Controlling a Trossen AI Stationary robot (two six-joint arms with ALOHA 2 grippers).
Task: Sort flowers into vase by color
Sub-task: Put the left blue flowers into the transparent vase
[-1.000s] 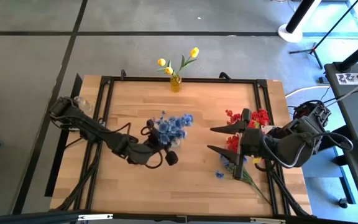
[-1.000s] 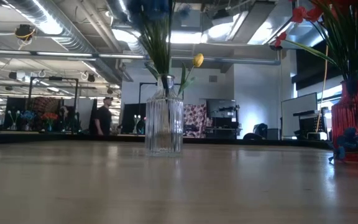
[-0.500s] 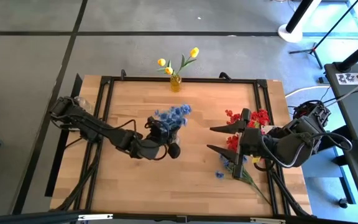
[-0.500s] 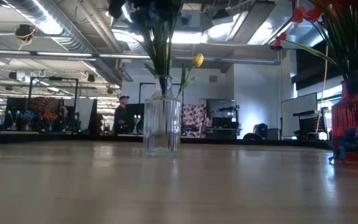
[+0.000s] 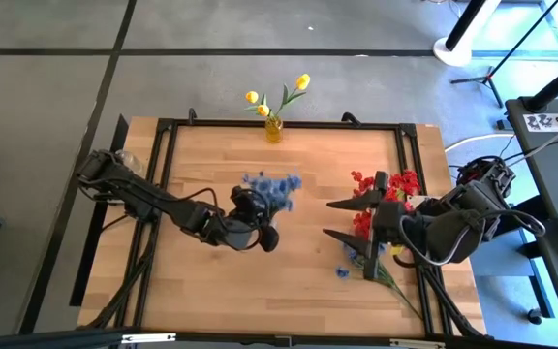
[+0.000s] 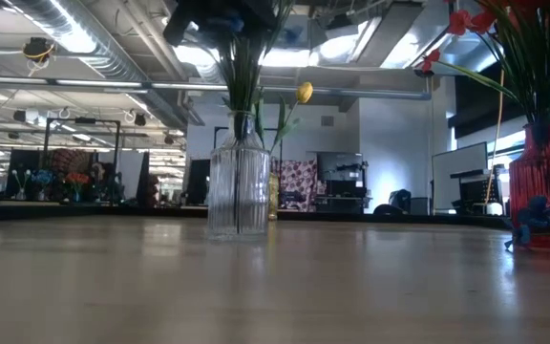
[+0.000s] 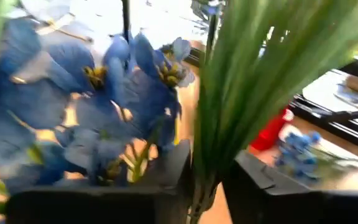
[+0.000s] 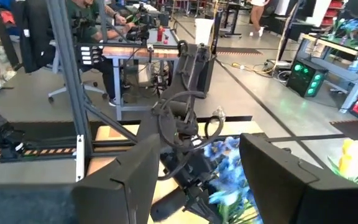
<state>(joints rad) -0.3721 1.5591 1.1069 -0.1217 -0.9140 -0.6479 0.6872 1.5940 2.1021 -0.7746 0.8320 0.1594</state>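
A bunch of blue flowers (image 5: 271, 186) stands with its green stems (image 6: 241, 91) in a clear ribbed vase (image 6: 238, 196) at the table's middle. My left gripper (image 5: 257, 215) is level beside the bunch, and the stems pass between its fingers (image 7: 207, 186). Yellow flowers (image 5: 277, 97) stand in a small yellow vase at the far edge. Red flowers (image 5: 387, 186) stand in a red vase (image 6: 537, 196) at the right. My right gripper (image 5: 342, 219) hangs open high above the table next to them, holding nothing. My left gripper has the blue flowers' bundled stems (image 7: 209, 168) between its two fingers, just under the blossoms and above the vase's mouth. The fingers come in level from the table's left, across the stems. The stems stand nearly upright with their lower ends in the clear vase.
A loose blue sprig (image 5: 342, 272) and green stems (image 5: 395, 283) lie on the table near the front right. A black frame (image 5: 168, 194) runs around the tabletop. Bare wood lies at the near left.
My left gripper has come down a little and rolled, staying on the blue stems. The blossoms have swung toward the far edge. In the low view the clear vase has slid a little toward the table's left.
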